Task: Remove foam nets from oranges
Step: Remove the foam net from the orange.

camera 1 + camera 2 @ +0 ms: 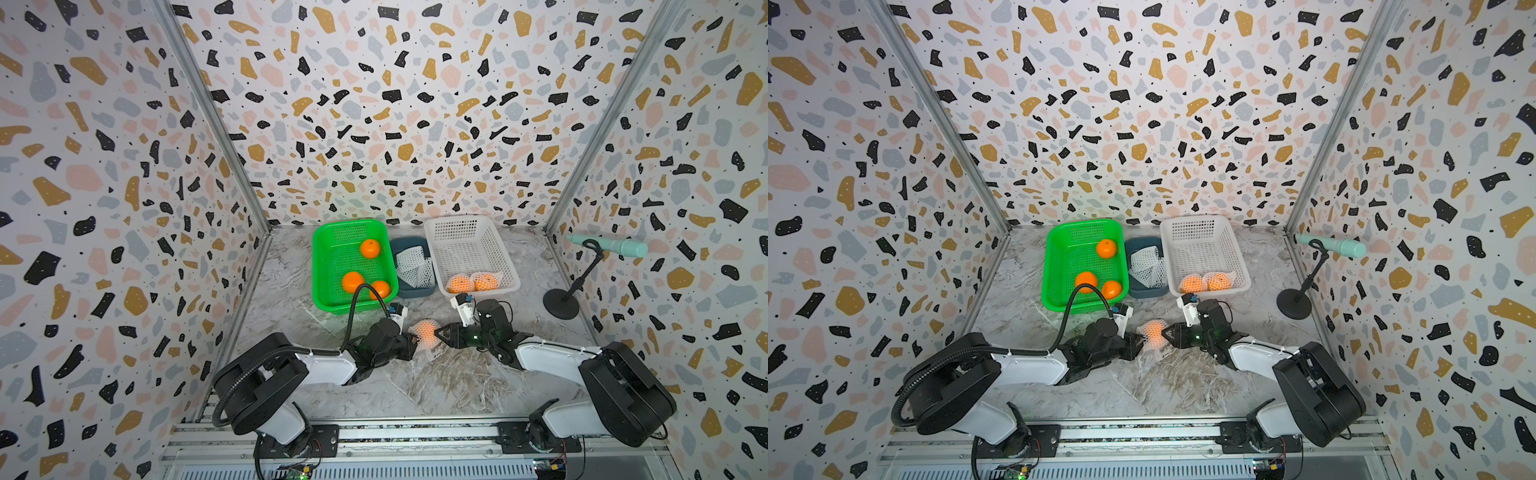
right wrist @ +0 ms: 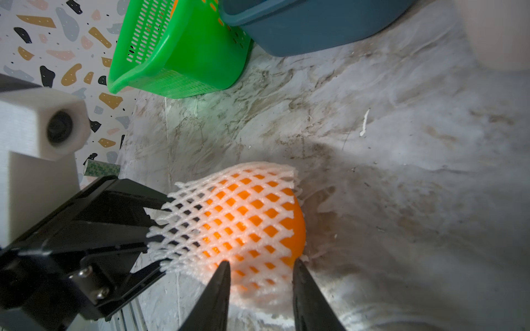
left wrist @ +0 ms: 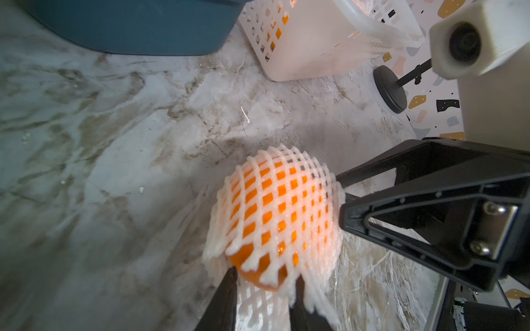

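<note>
One orange still wears its white foam net and sits mid-table between both grippers. My left gripper has its tips closed against the orange's bare end, with the net's loose edge draped around the fingers. My right gripper pinches the opposite end through the net. Three bare oranges lie in the green basket. Two netted oranges lie in the white basket.
A blue bin between the baskets holds removed nets. A black stand with a mint cylinder is at the right wall. Patterned walls close in three sides. The arm bases stand on the front rail.
</note>
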Robot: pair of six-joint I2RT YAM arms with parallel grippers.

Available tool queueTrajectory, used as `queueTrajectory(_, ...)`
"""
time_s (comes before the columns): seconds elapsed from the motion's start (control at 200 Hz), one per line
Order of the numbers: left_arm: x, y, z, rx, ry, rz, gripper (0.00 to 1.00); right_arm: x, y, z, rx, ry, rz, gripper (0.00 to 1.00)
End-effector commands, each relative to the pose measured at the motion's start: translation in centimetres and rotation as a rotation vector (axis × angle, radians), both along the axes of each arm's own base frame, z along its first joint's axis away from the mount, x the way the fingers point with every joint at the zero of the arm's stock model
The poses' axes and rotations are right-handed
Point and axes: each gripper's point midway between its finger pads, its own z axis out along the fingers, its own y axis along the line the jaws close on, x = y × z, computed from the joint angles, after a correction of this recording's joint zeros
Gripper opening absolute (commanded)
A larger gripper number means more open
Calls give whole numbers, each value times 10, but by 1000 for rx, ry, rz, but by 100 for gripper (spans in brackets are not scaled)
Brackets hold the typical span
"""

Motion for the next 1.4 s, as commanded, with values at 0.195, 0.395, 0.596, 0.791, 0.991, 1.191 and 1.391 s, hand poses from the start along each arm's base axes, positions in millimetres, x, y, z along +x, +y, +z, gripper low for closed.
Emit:
queueTrajectory(0.195, 7, -15, 10, -20, -27, -27, 43, -1, 0, 4, 12, -12, 7, 38)
queueTrajectory(0.395, 6, -19, 14, -42, -33, -42, 49, -2, 0, 4, 14, -15, 9, 37)
queueTrajectory(0.596, 5, -23, 12, -49, -23, -56, 57, -3, 1, 4, 21, -13, 17, 36)
queueTrajectory(0.791, 5, -23, 9, -51, -15, -50, 64, -3, 1, 5, 22, -14, 17, 36)
queueTrajectory(0.991, 7, -26, 12, -58, -21, -54, 70, -3, 1, 6, 23, -15, 21, 36)
queueTrajectory(1.191, 8, -31, 14, -74, -26, -68, 76, -3, 1, 6, 26, -15, 23, 35)
queueTrajectory(1.391, 9, -36, 16, -85, -28, -79, 78, -4, 2, 6, 27, -12, 28, 34)
